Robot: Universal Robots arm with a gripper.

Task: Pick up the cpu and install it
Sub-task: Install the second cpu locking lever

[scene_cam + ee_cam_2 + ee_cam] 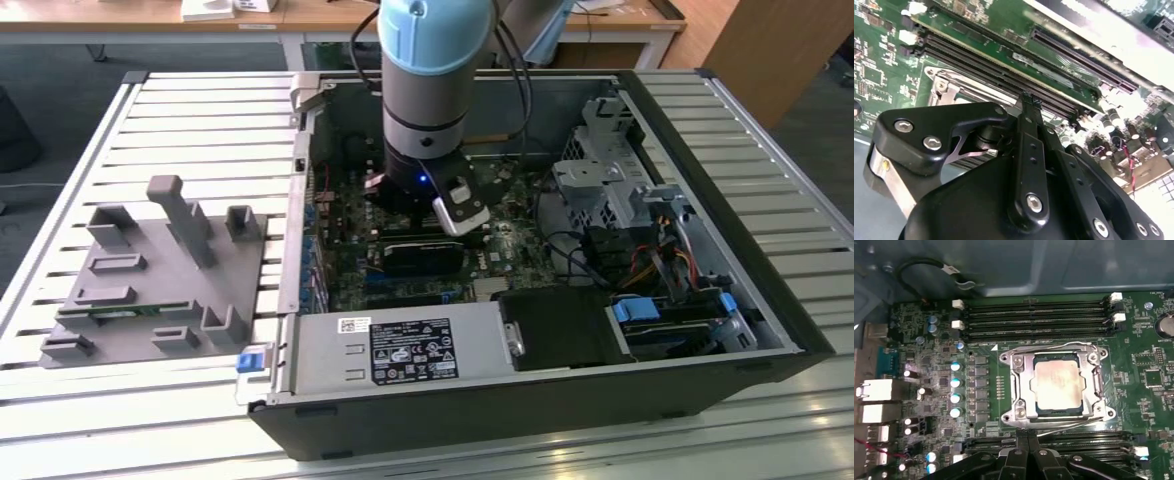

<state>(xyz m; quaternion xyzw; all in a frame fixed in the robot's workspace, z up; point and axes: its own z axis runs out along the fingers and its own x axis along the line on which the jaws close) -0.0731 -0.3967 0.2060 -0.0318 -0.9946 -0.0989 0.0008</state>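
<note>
The arm (424, 90) reaches down into the open computer case (534, 400), which lies on its side on the slatted desk (80, 400). The end effector (1027, 440) hangs over the motherboard (934, 365), clenched with its fingertips together and grasping nothing; in the second wrist view the end effector (1030, 100) shows its black fingers (1029, 150) pressed side by side above the memory slots (984, 65). The cpu (1058, 382) sits flat in the socket (1019, 385), silver top up, inside the metal frame, between two banks of memory slots (1034, 315). The fingertips stand just beside the socket's edge, apart from the cpu. A grey fixture (154, 270) rests on the desk at the exterior view's left, well apart from the case.
</note>
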